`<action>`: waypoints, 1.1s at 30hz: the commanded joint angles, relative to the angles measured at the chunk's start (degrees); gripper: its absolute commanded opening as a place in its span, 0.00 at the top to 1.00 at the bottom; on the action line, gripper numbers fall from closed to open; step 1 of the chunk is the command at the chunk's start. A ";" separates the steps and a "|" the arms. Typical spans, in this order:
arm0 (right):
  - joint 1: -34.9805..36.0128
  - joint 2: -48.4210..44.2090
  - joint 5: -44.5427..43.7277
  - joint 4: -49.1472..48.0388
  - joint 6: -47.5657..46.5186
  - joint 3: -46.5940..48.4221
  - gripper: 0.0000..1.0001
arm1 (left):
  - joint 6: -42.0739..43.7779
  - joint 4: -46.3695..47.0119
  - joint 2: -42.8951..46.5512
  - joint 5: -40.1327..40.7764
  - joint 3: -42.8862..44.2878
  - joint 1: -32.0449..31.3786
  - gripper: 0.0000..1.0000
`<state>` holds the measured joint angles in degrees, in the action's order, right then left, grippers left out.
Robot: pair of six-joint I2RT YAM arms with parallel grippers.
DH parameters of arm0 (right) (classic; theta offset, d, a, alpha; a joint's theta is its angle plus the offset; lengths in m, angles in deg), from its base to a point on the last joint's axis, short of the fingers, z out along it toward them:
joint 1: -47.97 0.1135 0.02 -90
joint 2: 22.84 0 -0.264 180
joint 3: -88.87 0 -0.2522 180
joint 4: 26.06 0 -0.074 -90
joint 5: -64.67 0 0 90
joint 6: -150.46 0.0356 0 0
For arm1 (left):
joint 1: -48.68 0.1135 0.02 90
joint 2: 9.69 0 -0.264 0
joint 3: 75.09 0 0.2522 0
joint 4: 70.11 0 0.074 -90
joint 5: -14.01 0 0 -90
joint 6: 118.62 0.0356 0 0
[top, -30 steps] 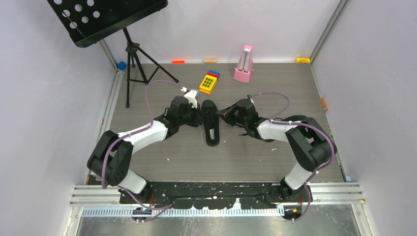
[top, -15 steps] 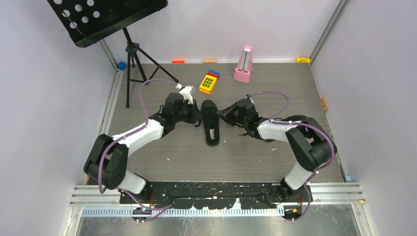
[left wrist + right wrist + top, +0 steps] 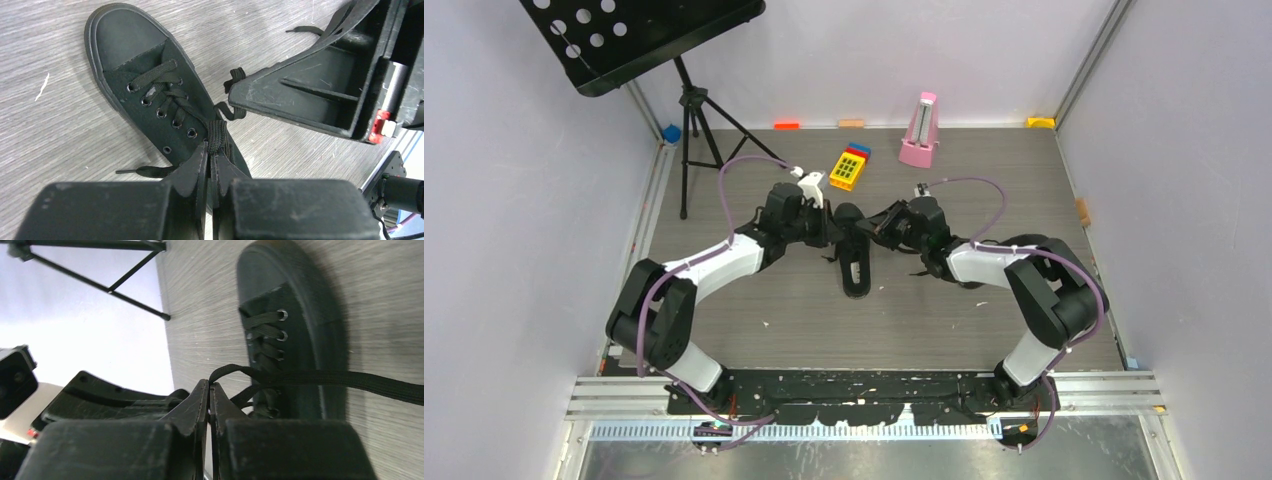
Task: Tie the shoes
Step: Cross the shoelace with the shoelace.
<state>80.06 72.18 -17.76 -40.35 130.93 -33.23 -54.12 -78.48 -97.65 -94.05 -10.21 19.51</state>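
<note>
On the counter (image 3: pixel 804 320) at 12 o'clock: black shoe (image 3: pixel 854 270), toe far. At its 9, left hand (image 3: pixel 211 152) pinched shut on bunched lace (image 3: pixel 216 134); at 3, right hand (image 3: pixel 209 386) too. Soft, floppy, slippy: best held near eyelets (image 3: pixel 161 113).

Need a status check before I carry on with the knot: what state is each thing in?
sneaker: upright on its sole, untied.
laces: threaded through the eyelets, no bow.
left gripper: shut on a bunch of the laces.
right gripper: shut on a loop of the laces.
music stand: standing.
metronome: upright.
yellow toy keypad: lying flat.
</note>
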 commanded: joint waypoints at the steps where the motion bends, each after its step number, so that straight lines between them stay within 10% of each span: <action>1: -0.90 1.59 5.27 -10.43 -0.07 1.40 0.91 | 2.71 0.52 -0.86 -1.45 3.30 0.25 0.95; 33: -9.51 13.70 33.48 -30.18 4.80 3.39 0.71 | 15.08 -4.54 -4.63 -4.23 9.03 0.52 0.98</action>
<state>70.95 84.79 13.19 -65.58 135.65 -31.81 -40.31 -82.55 -101.98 -97.05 -3.48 19.73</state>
